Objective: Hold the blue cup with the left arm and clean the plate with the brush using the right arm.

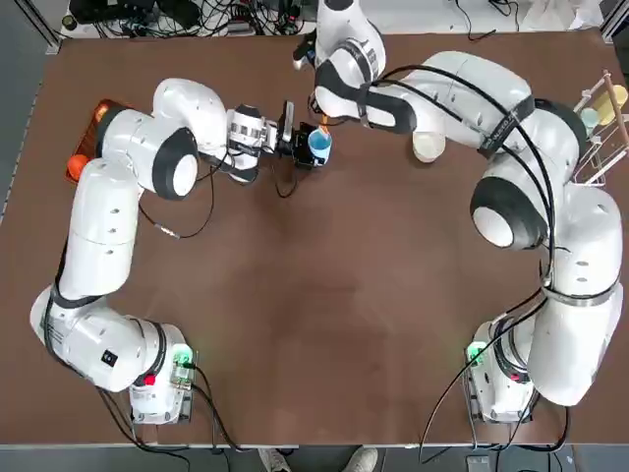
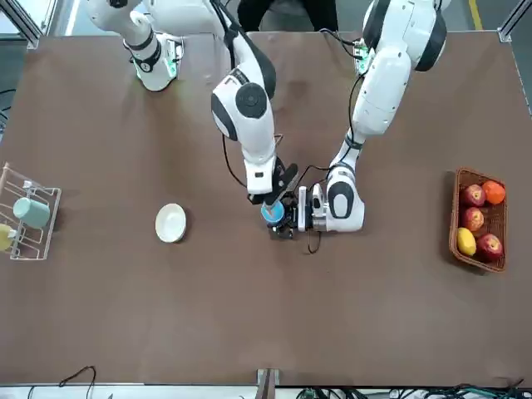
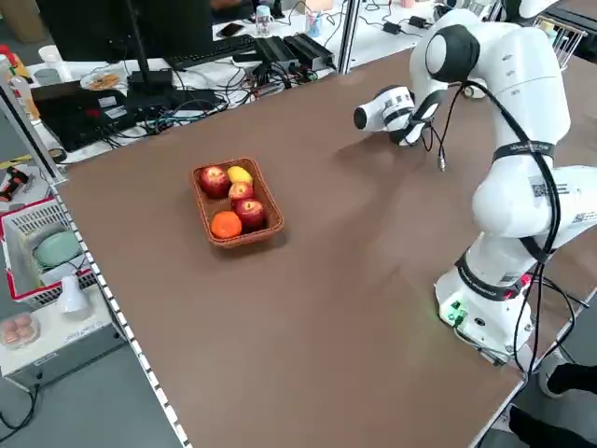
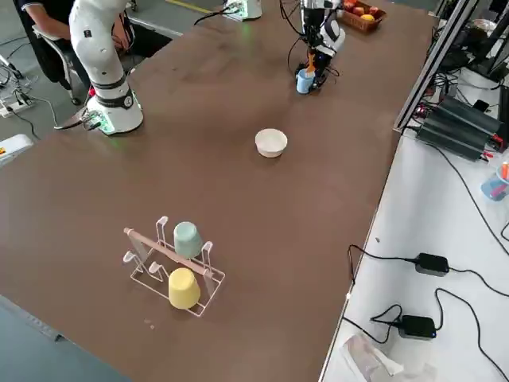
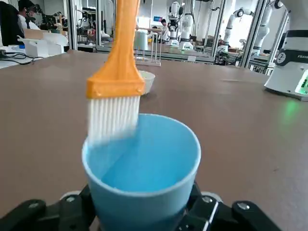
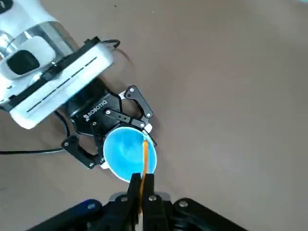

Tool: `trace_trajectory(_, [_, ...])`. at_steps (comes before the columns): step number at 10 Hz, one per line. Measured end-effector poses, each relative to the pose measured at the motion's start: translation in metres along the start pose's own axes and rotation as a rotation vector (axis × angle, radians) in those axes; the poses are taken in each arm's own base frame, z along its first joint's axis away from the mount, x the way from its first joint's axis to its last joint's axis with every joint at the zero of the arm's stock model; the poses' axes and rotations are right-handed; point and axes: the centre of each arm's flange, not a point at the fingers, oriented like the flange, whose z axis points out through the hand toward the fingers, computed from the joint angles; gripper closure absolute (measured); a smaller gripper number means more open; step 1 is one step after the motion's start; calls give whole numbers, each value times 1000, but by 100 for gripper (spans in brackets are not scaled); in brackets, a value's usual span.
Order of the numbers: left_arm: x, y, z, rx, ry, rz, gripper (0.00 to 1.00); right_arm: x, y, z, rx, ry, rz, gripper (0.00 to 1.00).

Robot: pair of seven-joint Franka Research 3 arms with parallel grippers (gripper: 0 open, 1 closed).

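Blue plastic cup with pale-blue interior (image 5: 144,192) clasped between the fingers of the black left gripper (image 6: 126,127), above the brown matte tabletop (image 1: 295,324). Orange-handled brush with white bristles (image 5: 115,72) pinched in the closed right gripper (image 6: 143,178), bristles at the cup's mouth. Small round cream-white plate (image 4: 271,142) seen on the table, between the cup and a white wire rack (image 4: 176,267). Black cables and adapters (image 4: 432,264) noted on the white side bench (image 4: 429,318); seated person (image 4: 60,28) seen beyond.
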Motion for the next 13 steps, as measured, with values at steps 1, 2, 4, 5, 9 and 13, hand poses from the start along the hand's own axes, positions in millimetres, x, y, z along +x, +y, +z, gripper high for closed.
trace_trajectory(1, [0,0,0,0,0,0,30,0,3,5,-3,-4,2,95])
trace_trajectory(2, [0,0,0,0,0,0,30,-1,3,9,-4,-3,3,95])
trace_trajectory(4, [0,0,0,1,0,0,30,-3,2,17,-4,0,1,95])
trace_trajectory(5, [0,0,-1,1,0,0,30,-5,1,20,-4,-4,1,95])
trace_trajectory(9, [0,0,-1,1,-1,0,30,-6,-1,21,-3,-4,44,95])
trace_trajectory(13, [0,-1,-1,1,-1,1,30,-10,-12,29,1,-20,119,95])
